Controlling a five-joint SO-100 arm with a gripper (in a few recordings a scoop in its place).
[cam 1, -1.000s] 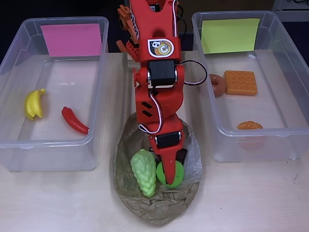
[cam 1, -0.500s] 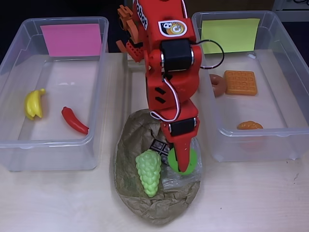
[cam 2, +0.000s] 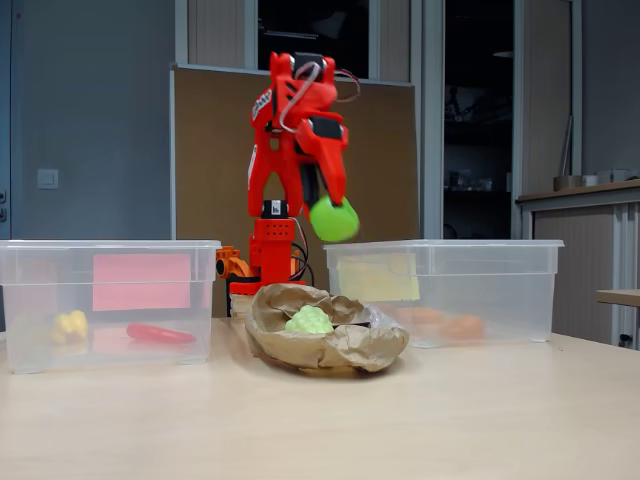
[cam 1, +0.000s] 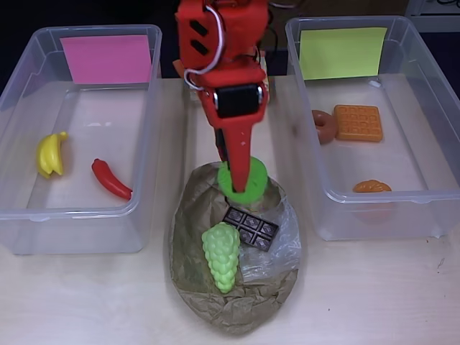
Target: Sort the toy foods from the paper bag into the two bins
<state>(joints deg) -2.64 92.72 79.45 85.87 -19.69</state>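
Two bins [cam 1: 21,215], two toys bagged, pincer [cam 1: 241,176] clamps apple [cam 1: 251,188].

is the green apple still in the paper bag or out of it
Out. The gripper holds the green apple in the air, above the paper bag.

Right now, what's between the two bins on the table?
In the overhead view, the paper bag lies between the pink-card bin and the yellow-green-card bin, holding grapes and a chocolate bar; above it the gripper holds the green apple.
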